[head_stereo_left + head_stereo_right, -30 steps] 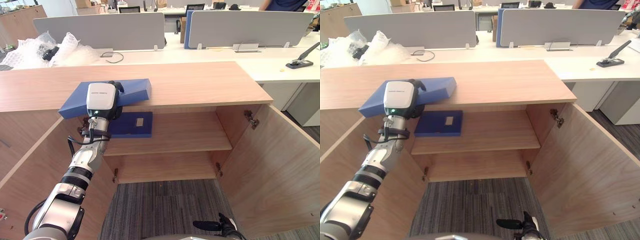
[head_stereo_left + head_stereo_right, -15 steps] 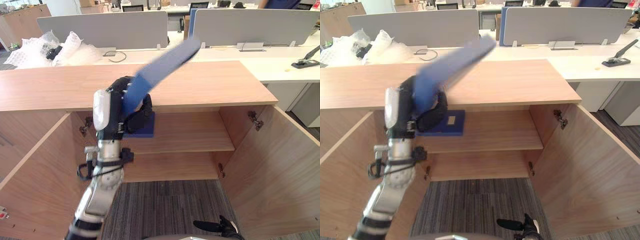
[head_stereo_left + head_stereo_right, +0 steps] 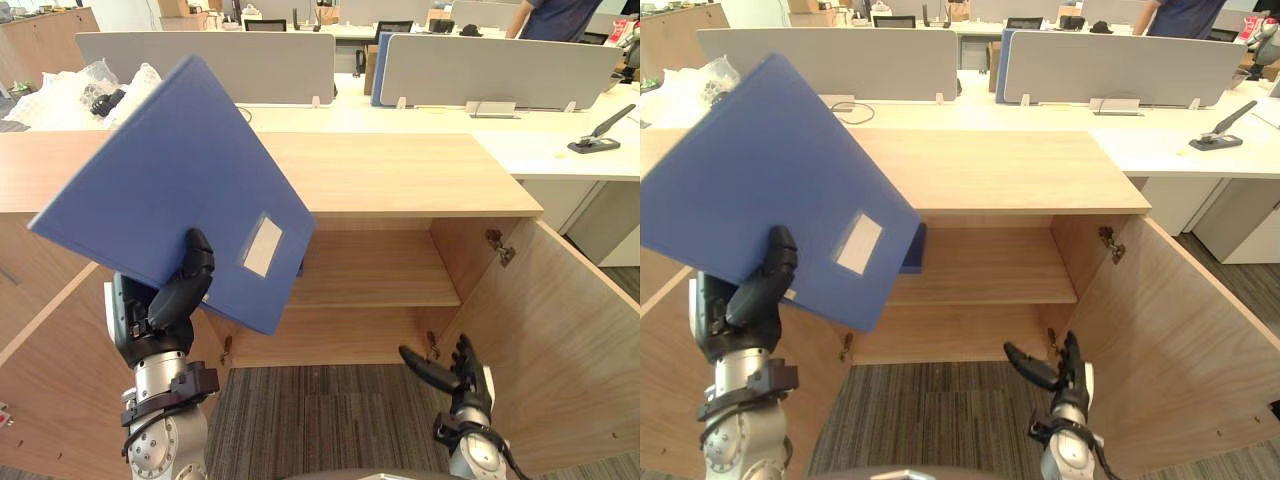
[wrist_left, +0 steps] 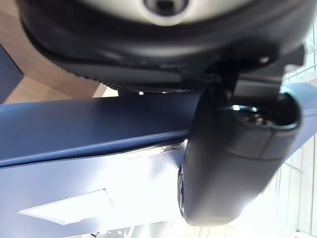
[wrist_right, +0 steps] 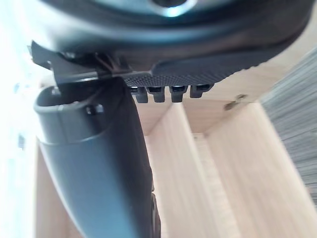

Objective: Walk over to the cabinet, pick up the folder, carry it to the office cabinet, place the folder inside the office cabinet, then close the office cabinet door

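**Office with a light wooden cabinet (image 3: 400, 175) standing open**

Grey carpet (image 3: 320, 410) lies before the cabinet, whose doors are swung wide. The robot's left hand (image 3: 175, 300) grips a large flat blue folder (image 3: 150, 180) near its lower edge, beside a white label (image 3: 262, 246). The folder is held tilted in the air before the cabinet's left side. A second blue folder (image 3: 913, 250) lies on the upper shelf (image 3: 380, 270), partly hidden behind it. The right hand (image 3: 455, 375) hangs low by the lower opening, fingers straight and spread, holding nothing.
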Controlling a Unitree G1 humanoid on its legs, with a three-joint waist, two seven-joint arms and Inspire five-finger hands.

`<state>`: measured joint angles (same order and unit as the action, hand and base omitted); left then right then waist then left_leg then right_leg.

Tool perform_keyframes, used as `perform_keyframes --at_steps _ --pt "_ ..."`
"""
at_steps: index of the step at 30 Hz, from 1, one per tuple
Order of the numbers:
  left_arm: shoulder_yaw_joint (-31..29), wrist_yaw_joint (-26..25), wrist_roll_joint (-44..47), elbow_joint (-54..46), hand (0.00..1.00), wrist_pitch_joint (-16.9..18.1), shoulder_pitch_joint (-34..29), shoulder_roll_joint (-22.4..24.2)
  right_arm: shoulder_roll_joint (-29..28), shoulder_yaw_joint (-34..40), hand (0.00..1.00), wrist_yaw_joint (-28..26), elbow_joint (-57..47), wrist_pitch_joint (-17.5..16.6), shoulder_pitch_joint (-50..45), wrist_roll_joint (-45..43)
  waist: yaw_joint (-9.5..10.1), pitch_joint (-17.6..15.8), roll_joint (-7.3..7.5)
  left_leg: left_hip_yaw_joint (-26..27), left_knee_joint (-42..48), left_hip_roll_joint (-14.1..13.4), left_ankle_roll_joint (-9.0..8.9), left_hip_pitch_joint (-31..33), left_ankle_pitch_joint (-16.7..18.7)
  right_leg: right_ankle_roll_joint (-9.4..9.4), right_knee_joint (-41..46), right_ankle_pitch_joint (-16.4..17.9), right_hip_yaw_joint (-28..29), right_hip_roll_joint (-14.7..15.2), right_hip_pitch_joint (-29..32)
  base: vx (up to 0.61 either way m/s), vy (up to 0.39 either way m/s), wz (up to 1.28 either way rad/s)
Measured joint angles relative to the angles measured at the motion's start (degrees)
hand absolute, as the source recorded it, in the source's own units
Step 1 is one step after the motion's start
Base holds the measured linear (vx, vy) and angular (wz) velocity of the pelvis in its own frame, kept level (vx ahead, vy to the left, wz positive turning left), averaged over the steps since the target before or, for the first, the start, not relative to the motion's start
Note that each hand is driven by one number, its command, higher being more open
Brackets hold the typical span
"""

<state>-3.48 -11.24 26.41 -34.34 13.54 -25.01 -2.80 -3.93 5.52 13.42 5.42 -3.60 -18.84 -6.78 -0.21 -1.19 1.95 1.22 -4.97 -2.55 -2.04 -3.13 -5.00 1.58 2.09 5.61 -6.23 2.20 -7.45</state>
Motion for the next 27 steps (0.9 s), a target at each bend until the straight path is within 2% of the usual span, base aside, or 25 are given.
perform_keyframes --at_steps 5,9,16,22,27 --pt "0.4 2.1 -0.1 -1.6 0.0 0.0 0.1 1.3 0.1 0.1 1.0 2.0 -6.7 -1.4 0.8 0.6 -0.16 -0.1 -0.35 0.0 0.0 0.0 0.08 -0.4 0.2 0.06 0.1 0.0 0.0 0.1 -0.4 0.0 0.0 0.0" --pt "0.4 2.1 -0.2 -1.6 0.0 0.0 0.1 2.3 0.2 0.2 1.0 3.2 -9.6 -1.7 1.8 2.3 -0.35 -0.4 -1.26 0.0 0.0 0.0 -0.01 -0.7 0.2 0.14 0.1 0.1 0.0 0.0 -0.7 -0.02 -0.005 -0.01" --pt "0.0 3.6 -0.1 -1.3 0.0 -0.4 0.5 2.6 1.4 0.4 1.0 0.6 -14.9 -1.6 3.6 1.8 -0.41 -0.2 -1.71 0.0 0.0 0.0 0.01 -0.7 0.2 0.14 0.1 0.1 0.0 0.0 -0.6 0.0 0.0 0.0" --pt "-0.2 8.3 -0.2 1.1 0.0 -1.2 3.1 0.4 8.2 2.6 1.0 -8.0 -21.2 -3.5 14.0 -10.9 -0.39 -0.2 -1.64 0.0 0.0 0.1 0.02 -0.7 0.2 0.15 0.3 0.1 0.0 0.0 -0.6 0.0 0.0 0.0" --pt "0.1 11.7 -1.6 2.5 0.0 -1.2 5.0 -2.9 21.0 1.9 1.0 -13.6 -18.4 -4.0 27.0 -20.8 -0.29 -0.2 -1.65 0.2 0.0 0.1 0.04 -0.7 0.2 0.16 0.4 0.1 0.2 -0.2 -0.4 0.0 0.0 0.0"
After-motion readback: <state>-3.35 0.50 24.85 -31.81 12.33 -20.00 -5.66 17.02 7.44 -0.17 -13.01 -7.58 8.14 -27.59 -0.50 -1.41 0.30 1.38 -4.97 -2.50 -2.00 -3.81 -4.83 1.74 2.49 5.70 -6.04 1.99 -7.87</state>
